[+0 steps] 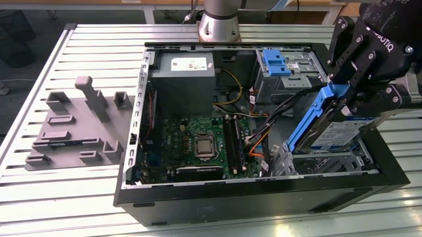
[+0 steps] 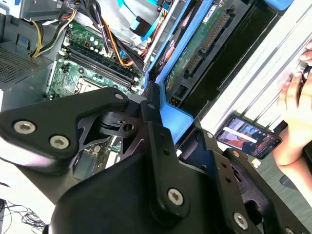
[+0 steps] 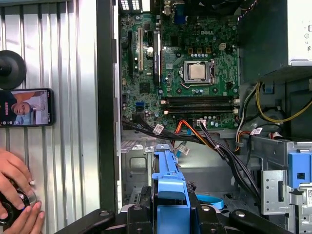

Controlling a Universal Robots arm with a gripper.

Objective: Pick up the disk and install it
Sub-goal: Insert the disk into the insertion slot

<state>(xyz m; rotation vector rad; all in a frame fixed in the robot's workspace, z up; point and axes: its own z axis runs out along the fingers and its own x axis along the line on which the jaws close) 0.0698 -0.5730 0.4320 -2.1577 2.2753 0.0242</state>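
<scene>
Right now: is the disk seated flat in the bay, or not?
Not seated. The disk stands tilted, with its lower end at the drive cage and its upper end clamped in the end effector.

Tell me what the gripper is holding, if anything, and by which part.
The gripper holds the disk by the upper end of its blue carrier frame, fingers clamped on both sides; the disk hangs tilted over the computer case.
</scene>
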